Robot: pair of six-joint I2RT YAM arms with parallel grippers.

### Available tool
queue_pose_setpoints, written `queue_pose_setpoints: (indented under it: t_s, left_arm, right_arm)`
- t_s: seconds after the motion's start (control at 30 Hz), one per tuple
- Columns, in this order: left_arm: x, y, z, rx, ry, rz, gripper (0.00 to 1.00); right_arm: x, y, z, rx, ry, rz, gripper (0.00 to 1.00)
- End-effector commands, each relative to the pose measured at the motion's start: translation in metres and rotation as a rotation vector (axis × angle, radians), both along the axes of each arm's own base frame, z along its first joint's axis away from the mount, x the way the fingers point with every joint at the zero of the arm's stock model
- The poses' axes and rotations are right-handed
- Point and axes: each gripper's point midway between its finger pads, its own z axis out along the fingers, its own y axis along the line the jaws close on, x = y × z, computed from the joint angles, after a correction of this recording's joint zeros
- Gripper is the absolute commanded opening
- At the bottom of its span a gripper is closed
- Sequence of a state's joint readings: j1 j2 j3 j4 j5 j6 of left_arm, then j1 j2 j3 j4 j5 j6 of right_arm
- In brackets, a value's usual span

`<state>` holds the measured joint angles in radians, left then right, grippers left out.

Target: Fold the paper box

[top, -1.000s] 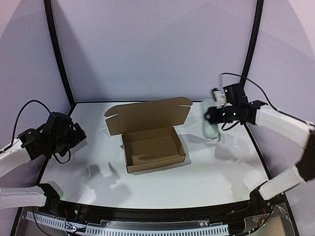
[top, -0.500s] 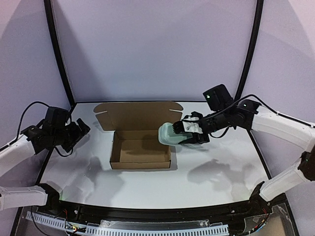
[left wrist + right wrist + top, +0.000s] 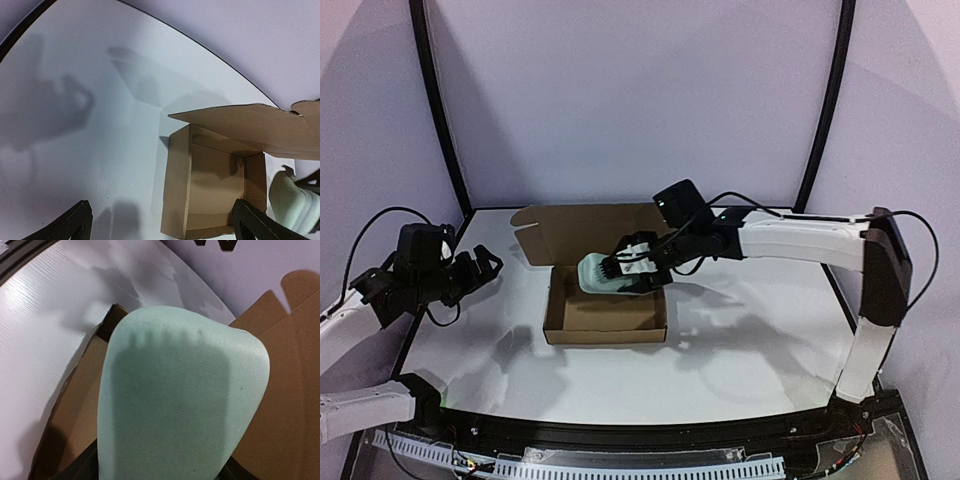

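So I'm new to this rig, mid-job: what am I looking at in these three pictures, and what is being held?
Two robot arms stand at the near edge of a white table. The wide picture looks down from above and behind them. The other two pictures come from a camera on each wrist. On the table sits a brown paper box, already formed, its lid open at the back. The right arm reaches in, its jaws closed on a pale green case over the box; that case fills its wrist view. The left arm hangs at the left, jaws open, holding nothing.
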<state>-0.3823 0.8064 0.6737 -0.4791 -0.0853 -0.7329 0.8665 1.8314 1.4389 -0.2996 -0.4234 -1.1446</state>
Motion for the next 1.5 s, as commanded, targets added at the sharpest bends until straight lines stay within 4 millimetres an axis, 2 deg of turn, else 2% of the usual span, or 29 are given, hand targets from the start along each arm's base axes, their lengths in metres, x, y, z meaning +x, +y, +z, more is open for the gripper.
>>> queue_pose_setpoints:
  t_s: [0.0, 0.07, 0.17, 0.2, 0.3, 0.43, 0.53, 0.67, 0.77, 0.87, 0.97, 1.03, 1.13, 1.33, 1.4, 1.47]
  left_arm:
    - [0.006, -0.003, 0.016, 0.054, -0.118, -0.067, 1.00]
    - [0.010, -0.004, 0.017, 0.086, -0.136, -0.087, 1.00]
    - [0.020, -0.005, 0.011, 0.129, -0.128, -0.094, 1.00]
    - [0.023, -0.005, 0.007, 0.139, -0.110, -0.095, 1.00]
    - [0.031, -0.014, 0.001, 0.141, -0.085, -0.136, 1.00]
    - [0.037, -0.024, 0.004, 0.172, -0.118, -0.216, 1.00]
    - [0.039, -0.031, 0.010, 0.199, -0.169, -0.289, 1.00]
    - [0.039, -0.036, 0.022, 0.263, -0.211, -0.365, 1.00]
    - [0.044, -0.045, 0.026, 0.309, -0.235, -0.442, 1.00]
    - [0.052, -0.052, 0.031, 0.351, -0.231, -0.504, 0.99]
    - [0.058, -0.065, 0.029, 0.375, -0.219, -0.597, 0.91]
    - [0.062, -0.069, 0.030, 0.397, -0.220, -0.630, 0.88]
    - [0.067, -0.075, 0.027, 0.413, -0.206, -0.682, 0.82]
    - [0.072, -0.082, 0.021, 0.403, -0.149, -0.723, 0.61]
    - [0.071, -0.083, 0.017, 0.391, -0.126, -0.731, 0.53]
    - [0.071, -0.083, 0.014, 0.384, -0.108, -0.726, 0.49]
  right_arm:
    - [0.008, 0.026, 0.007, 0.058, 0.006, 0.020, 0.69]
    - [0.010, 0.028, -0.007, 0.016, 0.043, 0.020, 0.74]
    - [0.012, 0.028, -0.010, -0.011, 0.068, -0.007, 0.95]
    - [0.012, 0.027, -0.003, -0.001, 0.066, -0.012, 0.98]
    - [0.003, 0.023, 0.022, 0.053, 0.052, -0.004, 0.98]
    - [-0.022, 0.008, 0.058, 0.147, 0.067, 0.017, 0.98]
    - [-0.033, -0.009, 0.093, 0.231, 0.101, -0.046, 0.98]
    - [-0.022, -0.035, 0.131, 0.317, 0.200, -0.270, 0.98]
    - [0.007, -0.065, 0.144, 0.389, 0.267, -0.481, 0.98]
    - [0.047, -0.104, 0.140, 0.461, 0.359, -0.716, 0.98]
    - [0.066, -0.134, 0.126, 0.445, 0.394, -0.766, 0.98]
    - [0.065, -0.137, 0.113, 0.371, 0.388, -0.724, 0.98]
    - [0.066, -0.132, 0.099, 0.273, 0.402, -0.686, 0.95]
    - [0.101, -0.128, 0.075, 0.167, 0.422, -0.800, 0.75]
    - [0.107, -0.129, 0.066, 0.148, 0.406, -0.820, 0.71]
    - [0.112, -0.132, 0.057, 0.142, 0.381, -0.840, 0.65]
